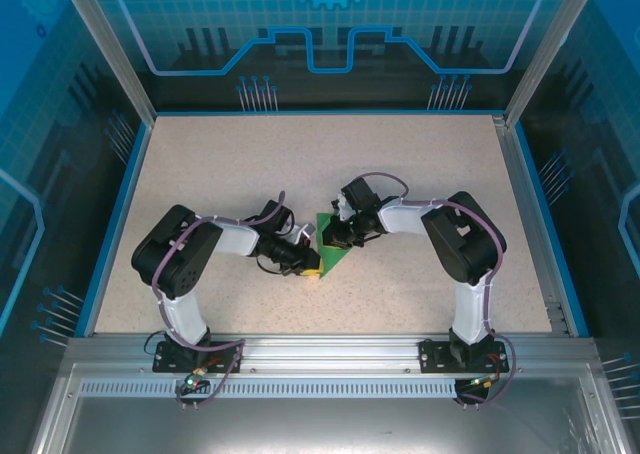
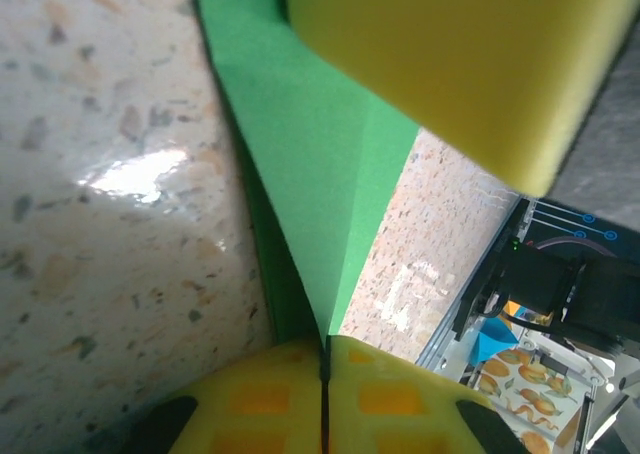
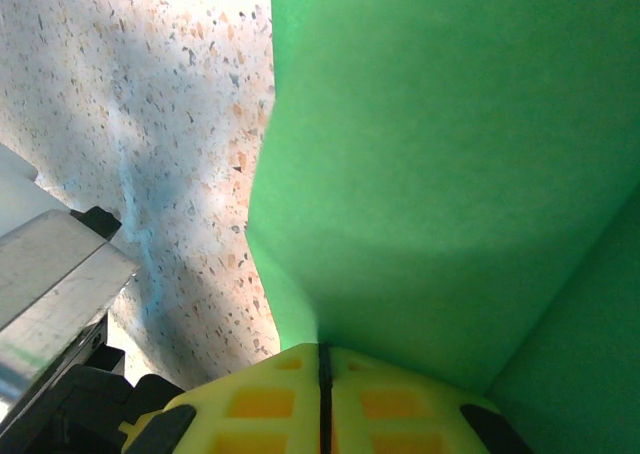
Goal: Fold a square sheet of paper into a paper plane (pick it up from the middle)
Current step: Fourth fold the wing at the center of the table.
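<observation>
Top external view: green paper (image 1: 330,244) mid-tabletop (image 1: 200,164), folded to a triangle between both arms. Left wrist view: left fingers (image 2: 260,399) closed on its creased point, right fingers (image 2: 450,64) over the sheet beyond. Right wrist view: those fingers clamped on a broad, bent flap.
</observation>
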Robot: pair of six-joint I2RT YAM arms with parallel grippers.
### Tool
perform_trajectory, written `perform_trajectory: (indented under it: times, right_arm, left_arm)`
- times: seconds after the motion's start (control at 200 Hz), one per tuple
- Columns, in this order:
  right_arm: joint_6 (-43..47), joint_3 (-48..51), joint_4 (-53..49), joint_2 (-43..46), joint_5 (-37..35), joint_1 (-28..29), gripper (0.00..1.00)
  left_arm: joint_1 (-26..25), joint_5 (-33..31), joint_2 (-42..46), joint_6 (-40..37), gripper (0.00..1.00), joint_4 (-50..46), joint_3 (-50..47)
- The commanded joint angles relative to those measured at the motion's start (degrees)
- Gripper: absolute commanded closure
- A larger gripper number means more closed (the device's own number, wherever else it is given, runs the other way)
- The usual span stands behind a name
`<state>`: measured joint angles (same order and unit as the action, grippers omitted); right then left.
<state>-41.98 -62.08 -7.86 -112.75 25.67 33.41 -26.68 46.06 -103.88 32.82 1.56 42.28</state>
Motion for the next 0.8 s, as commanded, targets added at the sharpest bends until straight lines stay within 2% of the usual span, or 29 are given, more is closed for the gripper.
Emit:
perform_trajectory:
  times: [0.0, 0.05, 0.115, 0.235, 0.415, 0.6, 0.795]
  right_arm:
    - [-0.41, 3.52, -3.99, -5.38, -6.57, -0.1, 0.91]
    - [-0.83, 3.87, -3.3, -5.38, -6.16, -0.08, 0.91]
    - [-1.37, 4.24, -2.7, -5.33, -5.82, 0.11, 0.91]
    - [-3.46, 5.47, -2.32, -4.3, -7.24, 0.23, 0.91]
    - [-5.25, 6.65, -1.2, -3.75, -7.5, 0.21, 0.91]
    - [-6.18, 7.54, -1.37, -2.65, -8.63, 0.25, 0.91]
    - [-6.67, 7.63, -0.73, -2.99, -8.16, 0.25, 0.92]
  left_arm:
    - [-0.55, 0.89, 0.97, -1.05, 0.86, -7.02, -2.73]
    - [-0.55, -0.31, 2.34, -0.34, 0.81, -7.19, -3.29]
    - [-0.56, -0.84, 4.56, 0.94, 0.82, -6.23, -4.62]
    - [-0.27, -7.25, 10.6, 2.97, 0.8, -7.77, -6.62]
    - [0.17, -12.74, 15.12, 8.31, 0.81, -6.7, -7.45]
    - [0.15, -13.54, 16.76, 14.41, 0.83, -2.53, -5.22]
    - [0.07, -11.52, 14.81, 18.7, 0.83, 3.43, -2.3]
